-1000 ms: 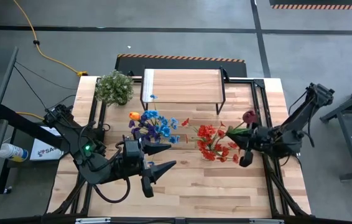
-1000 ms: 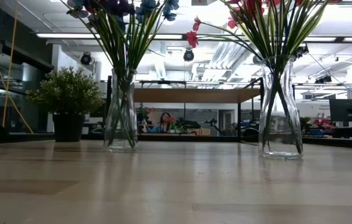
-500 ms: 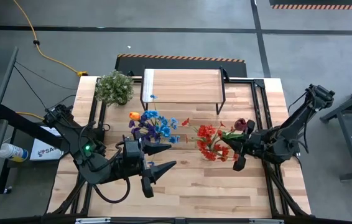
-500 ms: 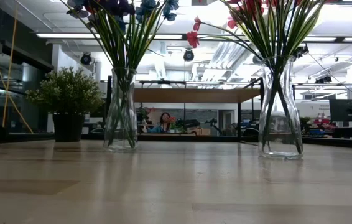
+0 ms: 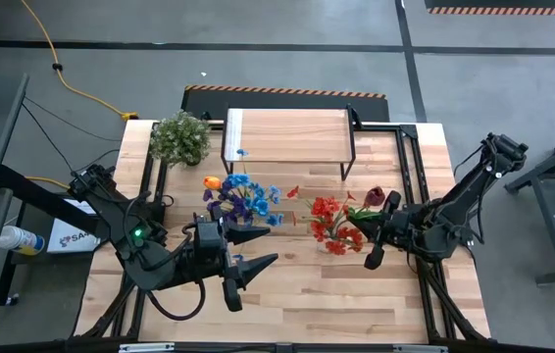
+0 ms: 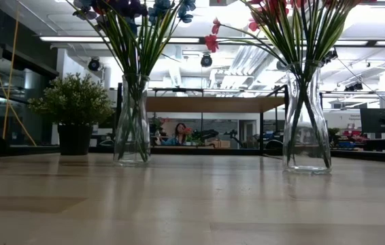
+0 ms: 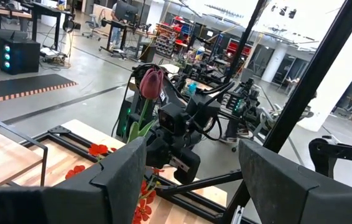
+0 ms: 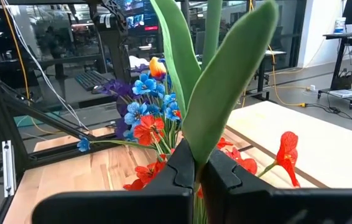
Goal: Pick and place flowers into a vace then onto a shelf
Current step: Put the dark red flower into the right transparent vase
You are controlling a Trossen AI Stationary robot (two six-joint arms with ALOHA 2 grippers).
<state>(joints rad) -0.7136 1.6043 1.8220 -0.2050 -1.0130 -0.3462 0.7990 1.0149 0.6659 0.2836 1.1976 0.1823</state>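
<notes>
The left gripper [image 5: 258, 251] waits spread near the bench's front. Beside it, the blue, purple and orange artificial flowers [image 5: 241, 196] already fill a clear glass vase [image 6: 132, 121]; the red artificial flowers [image 5: 333, 222] fill a second clear glass vase [image 6: 307, 119]. The right gripper [image 5: 379, 226] pinches a dark red tulip stem [image 7: 150, 87] just beside that bunch. The low plank-topped, black-legged shelf [image 5: 287, 135] behind stands bare, so, by my reckoning, both vase moves remain.

Floor: grey concrete [image 5: 287, 69], yellow cable [image 5: 72, 83] trailing well behind the left gripper.
Ceiling: bright strip lights [image 6: 84, 39].
Furniture: desks with monitors [image 7: 126, 10] far beyond.
</notes>
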